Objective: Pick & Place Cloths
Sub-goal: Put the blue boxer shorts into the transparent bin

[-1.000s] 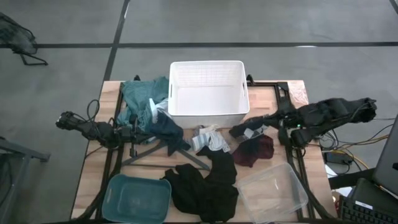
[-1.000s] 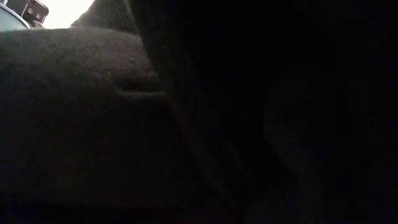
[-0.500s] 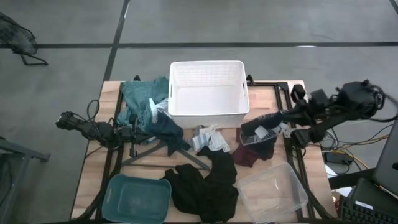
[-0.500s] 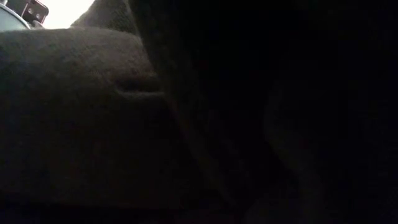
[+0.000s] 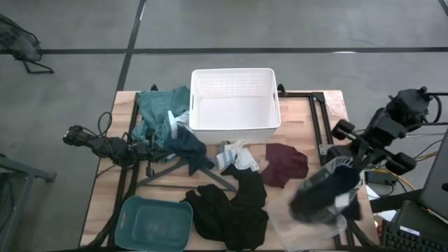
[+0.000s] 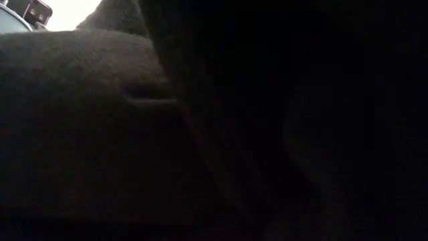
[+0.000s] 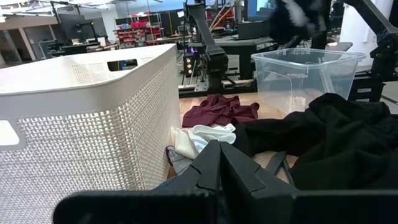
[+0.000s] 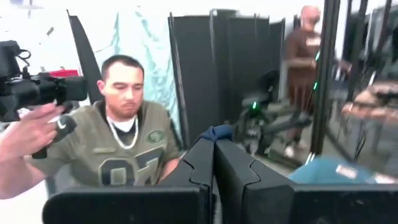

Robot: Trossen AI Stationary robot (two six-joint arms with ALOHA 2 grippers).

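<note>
Right gripper [image 5: 341, 176] sits off the desk's [image 5: 318, 112] right edge, fingers clamped on a dark navy cloth [image 5: 323, 197] that hangs blurred over the clear bin [image 5: 308, 222] at the near right corner. Left gripper [image 5: 150, 150] pinched closed, nothing in it, parked near the left edge beside the navy piece [image 5: 186, 143] and the teal-green cloth [image 5: 159, 106].

Bare wood I can see: a strip along the right edge beside the white basket [image 5: 234, 105], and a patch round the maroon cloth [image 5: 285, 163]. Middle is crowded: white and striped pieces [image 5: 234, 155], black cloth [image 5: 234, 206], teal tub [image 5: 155, 222] at the near left corner.

Low view is blocked by dark fabric. Left wrist view shows the basket's mesh wall [image 7: 87, 124] close up. Right wrist view shows a person [image 8: 115, 140] beyond the desk.
</note>
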